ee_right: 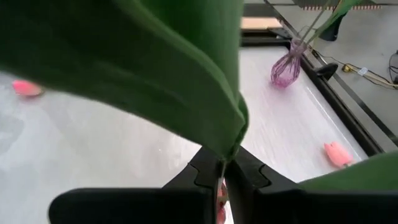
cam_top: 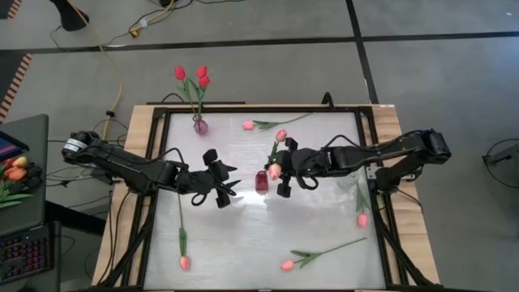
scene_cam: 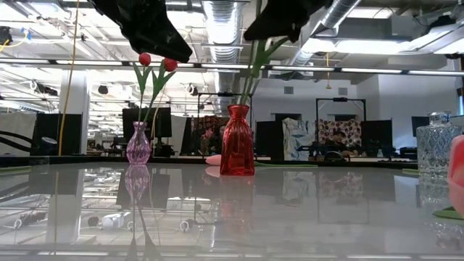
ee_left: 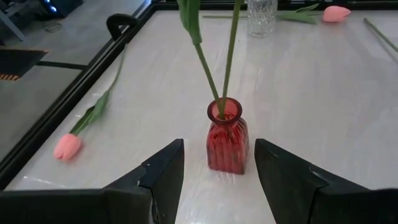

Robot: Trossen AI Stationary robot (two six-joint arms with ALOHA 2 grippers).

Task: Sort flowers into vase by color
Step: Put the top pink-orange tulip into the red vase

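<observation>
tulips are light, with thin bendy stems, best pinched mid-stem. left hand (cam_top: 229, 188) waits with fingers apart beside the red vase (cam_top: 261, 181). right hand (cam_top: 285, 168) is clamped on a tulip (cam_top: 276, 168) whose stem sits in that vase. its leaf fills the right wrist view; table (cam_top: 243, 235) tulips are small.

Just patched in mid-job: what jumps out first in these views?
At the table's middle, a red vase already holds two green stems, and the right pincer is closed on a pink tulip just above it. The left pincer waits open beside the vase. Near the far edge, a purple vase holds red tulips.
</observation>
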